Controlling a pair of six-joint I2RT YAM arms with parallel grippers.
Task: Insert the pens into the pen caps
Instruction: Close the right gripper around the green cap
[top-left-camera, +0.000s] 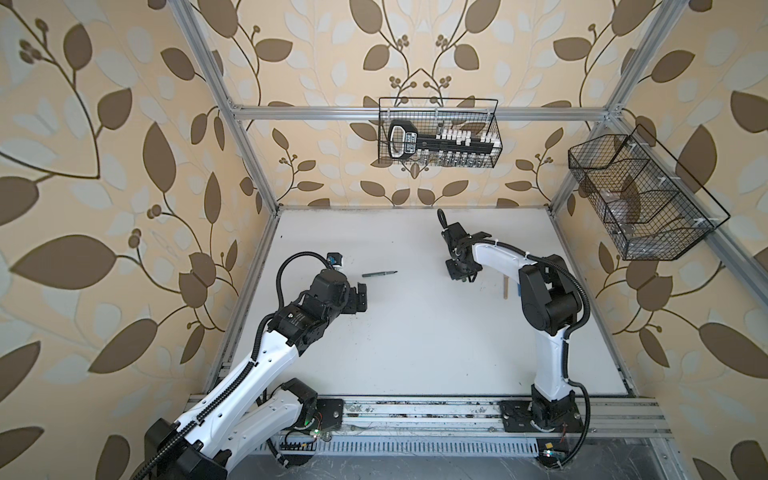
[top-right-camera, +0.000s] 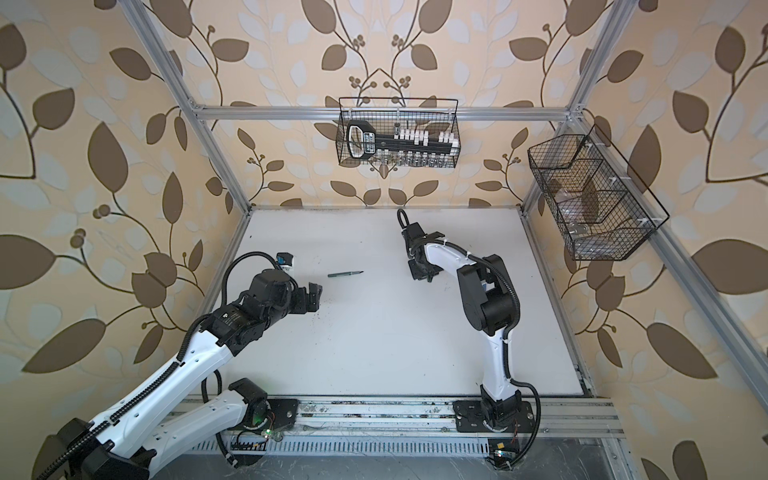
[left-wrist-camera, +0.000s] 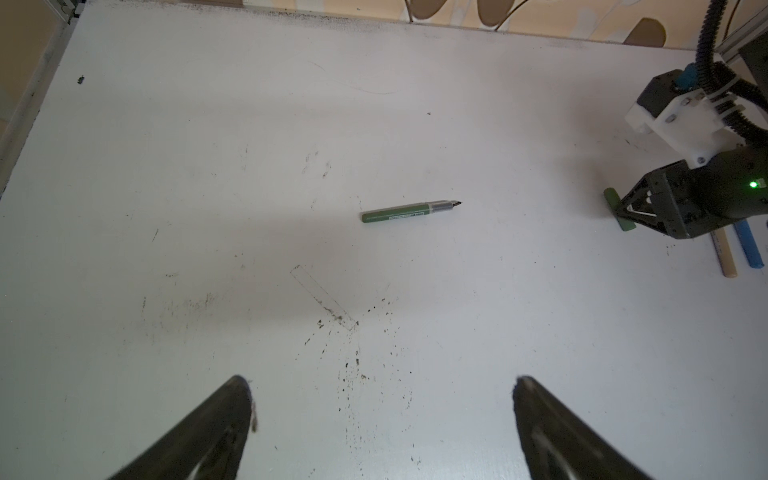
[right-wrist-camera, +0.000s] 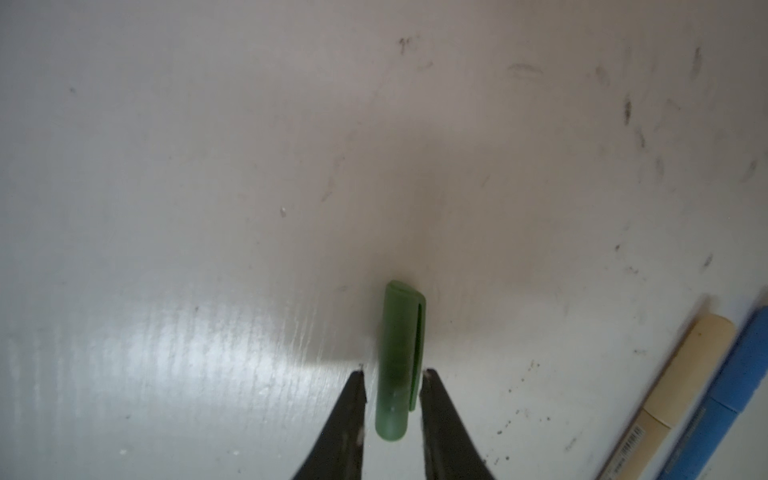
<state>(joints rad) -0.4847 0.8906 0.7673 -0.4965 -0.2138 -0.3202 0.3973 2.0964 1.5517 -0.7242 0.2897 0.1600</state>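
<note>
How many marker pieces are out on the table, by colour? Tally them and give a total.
Green: 2, the uncapped green pen and the loose green cap
Tan: 1, the tan pen
Blue: 1, the blue pen
Total: 4

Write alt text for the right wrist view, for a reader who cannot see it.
A green pen cap lies on the table between the parted tips of the right gripper. A tan pen and a blue pen lie side by side.
</note>
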